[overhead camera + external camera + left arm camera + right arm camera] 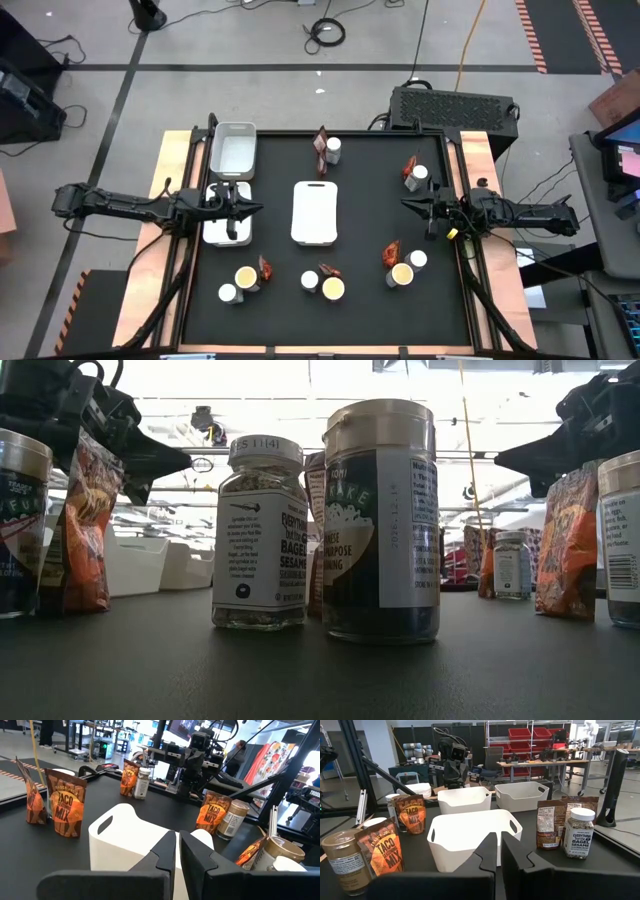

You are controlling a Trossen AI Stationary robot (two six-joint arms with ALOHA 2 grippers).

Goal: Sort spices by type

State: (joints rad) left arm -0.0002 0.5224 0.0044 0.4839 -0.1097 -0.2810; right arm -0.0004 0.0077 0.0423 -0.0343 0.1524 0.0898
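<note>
We have sorted nothing yet: the spices (328, 283) sit scattered along the frame's top, right and bottom, three trays (314, 212) empty, left gripper (252, 209) and right gripper (410, 205) both pressed together, holding nothing.

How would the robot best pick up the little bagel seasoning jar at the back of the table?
Probably by the white cap or just under it, coming straight down. The bagel seasoning jar stands upright, and a brown packet stands close against one side, so a sideways approach is crowded. The right gripper, shut, is the nearer one; the left gripper waits over a tray.
</note>
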